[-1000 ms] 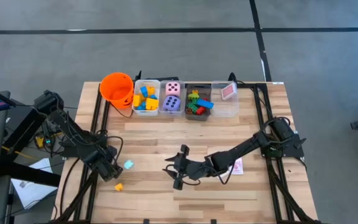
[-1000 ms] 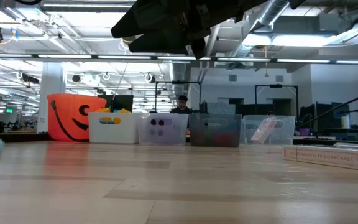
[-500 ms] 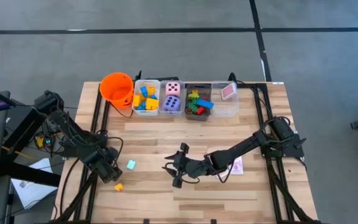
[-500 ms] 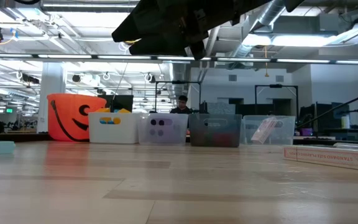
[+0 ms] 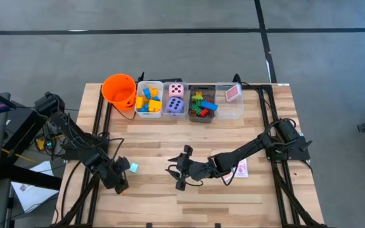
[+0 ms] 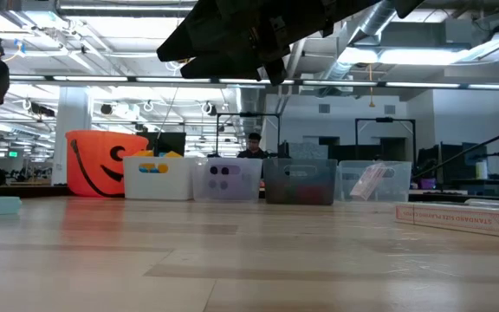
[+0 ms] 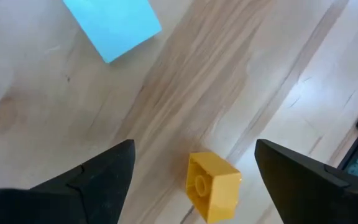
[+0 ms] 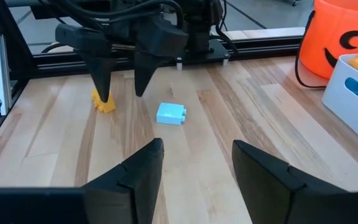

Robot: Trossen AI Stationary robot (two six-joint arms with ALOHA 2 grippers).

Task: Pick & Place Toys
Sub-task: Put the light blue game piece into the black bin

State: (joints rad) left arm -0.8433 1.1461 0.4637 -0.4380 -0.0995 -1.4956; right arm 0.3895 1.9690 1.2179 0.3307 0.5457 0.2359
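A small yellow block (image 7: 213,186) lies on the table near its left front, hidden in the high view under my left gripper (image 5: 120,183). That gripper (image 7: 191,168) points steeply down over the block, open, one finger on either side and clear of it. A light blue block (image 5: 133,167) rests flat just beyond it (image 7: 112,25). My right gripper (image 5: 179,172) hovers open at the table's middle with nothing between its fingers (image 8: 197,168). It faces the two blocks (image 8: 171,114). A pink-white card pack (image 5: 241,169) lies beside the right arm.
Along the far edge stand an orange bucket (image 5: 119,90), a white bin of yellow and blue blocks (image 5: 149,100), a bin with two dice (image 5: 175,99), a grey bin of mixed blocks (image 5: 201,104) and a clear bin holding a card (image 5: 230,96). Black rails (image 5: 100,126) run along both sides.
My left gripper has moved a little toward the table's near edge and rolled its wrist. It now stands over the yellow block and covers it in the high view. The yellow block has stayed where it was; the light blue one has turned and shifted a little.
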